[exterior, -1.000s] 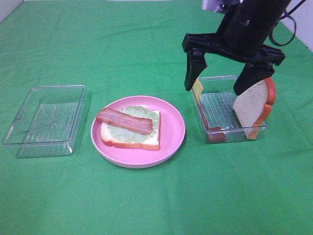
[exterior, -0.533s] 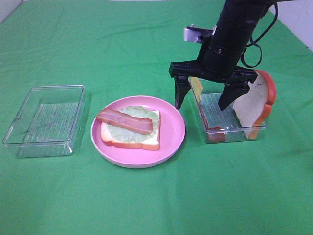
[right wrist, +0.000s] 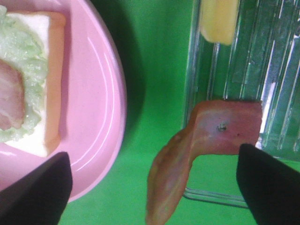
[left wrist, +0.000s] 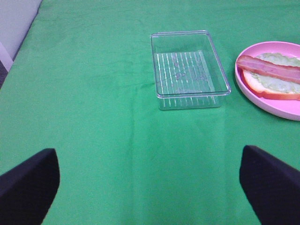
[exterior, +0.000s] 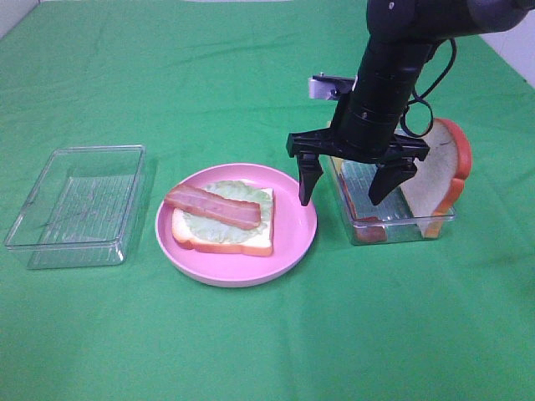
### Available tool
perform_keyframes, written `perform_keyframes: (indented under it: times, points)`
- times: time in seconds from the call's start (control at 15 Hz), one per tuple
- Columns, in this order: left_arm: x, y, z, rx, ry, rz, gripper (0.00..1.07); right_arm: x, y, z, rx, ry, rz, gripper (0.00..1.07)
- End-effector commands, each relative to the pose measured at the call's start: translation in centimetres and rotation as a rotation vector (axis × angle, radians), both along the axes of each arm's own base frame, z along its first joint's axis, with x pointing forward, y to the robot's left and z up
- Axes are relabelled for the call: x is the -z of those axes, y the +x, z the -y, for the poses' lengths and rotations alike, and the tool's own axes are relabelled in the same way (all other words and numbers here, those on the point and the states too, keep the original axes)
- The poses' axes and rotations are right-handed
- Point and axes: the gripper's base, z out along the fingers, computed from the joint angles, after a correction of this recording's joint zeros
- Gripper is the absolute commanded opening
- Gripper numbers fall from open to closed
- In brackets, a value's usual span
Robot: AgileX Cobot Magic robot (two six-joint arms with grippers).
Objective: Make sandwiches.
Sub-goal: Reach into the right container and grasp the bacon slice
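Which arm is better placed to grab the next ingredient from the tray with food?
Right. The right claw hangs open over the tray holding the bacon strip, cheese and bread slice; the left claw is far off, facing the empty tray.

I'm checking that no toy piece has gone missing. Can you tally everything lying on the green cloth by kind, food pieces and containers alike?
Bread slices: 2
Bacon strips: 2
Lettuce leaf: 1
Cheese square: 1
Clear trays: 2
Pink plate: 1
Total: 9
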Motion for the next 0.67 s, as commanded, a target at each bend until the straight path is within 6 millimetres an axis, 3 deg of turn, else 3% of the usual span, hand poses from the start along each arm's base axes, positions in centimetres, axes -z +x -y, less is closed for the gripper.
perform_keyframes:
  times: [0.07, 0.27, 0.67]
  points:
    - [-0.03, -0.14, 0.05, -0.001, -0.008, 0.027, 0.98, 0.04, 0.1, 0.07, -0.03, -0.005, 0.005, 0.8]
    - [-0.03, -0.14, 0.05, -0.001, -0.008, 0.027, 0.98, 0.04, 0.08, 0.09, -0.029, -0.008, 0.002, 0.61]
    - [-0.03, -0.14, 0.05, -0.001, -0.008, 0.027, 0.98, 0.03, -0.07, 0.15, -0.035, -0.014, -0.014, 0.6]
